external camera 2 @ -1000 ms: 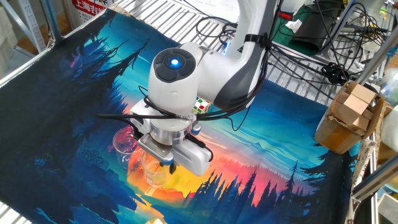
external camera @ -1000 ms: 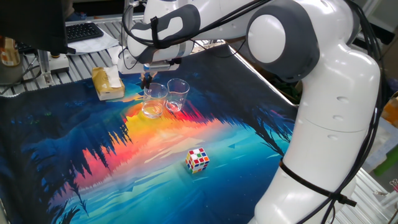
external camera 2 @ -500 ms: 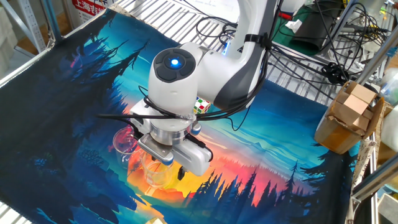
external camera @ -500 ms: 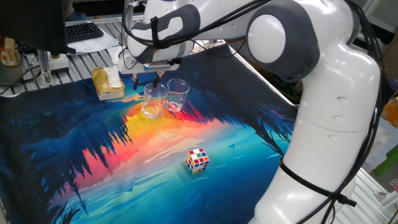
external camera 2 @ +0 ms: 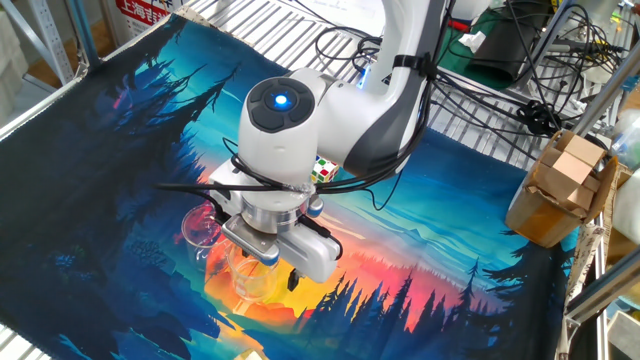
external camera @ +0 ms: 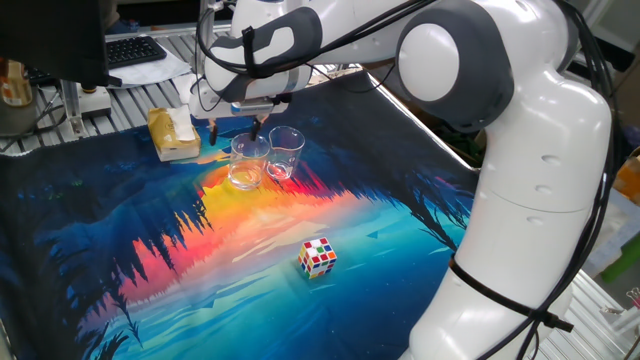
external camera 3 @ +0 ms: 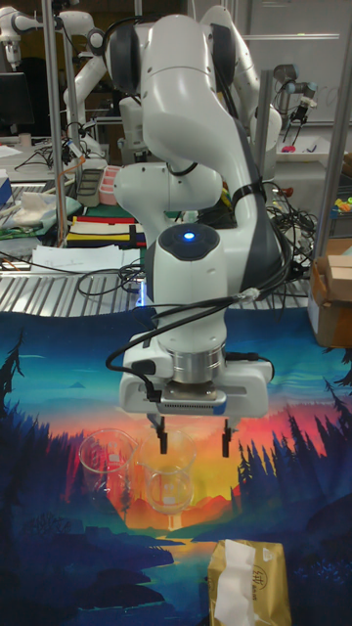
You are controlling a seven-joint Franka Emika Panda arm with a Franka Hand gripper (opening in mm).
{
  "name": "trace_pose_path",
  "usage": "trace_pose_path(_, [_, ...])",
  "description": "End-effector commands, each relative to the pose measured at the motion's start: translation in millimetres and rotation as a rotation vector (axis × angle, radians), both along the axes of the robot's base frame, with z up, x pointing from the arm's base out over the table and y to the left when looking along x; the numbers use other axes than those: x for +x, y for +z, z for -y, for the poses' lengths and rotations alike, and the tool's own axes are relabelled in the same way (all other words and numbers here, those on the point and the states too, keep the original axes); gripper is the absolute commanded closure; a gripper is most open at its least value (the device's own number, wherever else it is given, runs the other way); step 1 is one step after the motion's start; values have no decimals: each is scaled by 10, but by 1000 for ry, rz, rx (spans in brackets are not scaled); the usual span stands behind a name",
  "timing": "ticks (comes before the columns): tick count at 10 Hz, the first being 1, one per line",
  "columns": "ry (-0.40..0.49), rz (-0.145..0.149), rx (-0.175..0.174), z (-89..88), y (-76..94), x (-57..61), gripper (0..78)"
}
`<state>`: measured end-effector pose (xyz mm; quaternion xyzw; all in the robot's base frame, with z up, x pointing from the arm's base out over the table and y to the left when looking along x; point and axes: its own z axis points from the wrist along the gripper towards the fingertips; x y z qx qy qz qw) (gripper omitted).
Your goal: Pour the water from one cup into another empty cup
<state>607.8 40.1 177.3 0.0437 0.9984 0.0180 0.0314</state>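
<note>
Two clear glass cups stand side by side on the colourful mat. One cup sits right under my gripper. The other cup stands close beside it. The gripper is open, its two fingers spread wide just above the rim of the first cup and touching neither glass. The water is too faint to make out in either cup. The arm hides most of the fingers in one view from in front of the robot.
A Rubik's cube lies on the mat nearer the robot base. A yellow tissue pack rests by the mat's edge close to the cups. A cardboard box sits on the mat's corner, and cables lie off the mat.
The fingers were together above the cup one second ago and have spread wide apart. The arm and both cups have stayed in place.
</note>
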Motion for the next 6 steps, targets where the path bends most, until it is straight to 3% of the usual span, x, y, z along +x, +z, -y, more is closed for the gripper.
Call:
trace_pose_path(1, [-3,-5,6,-40,-123,-88,1])
trace_pose_path(6, [2,-4,8,-64,-169,-131,1])
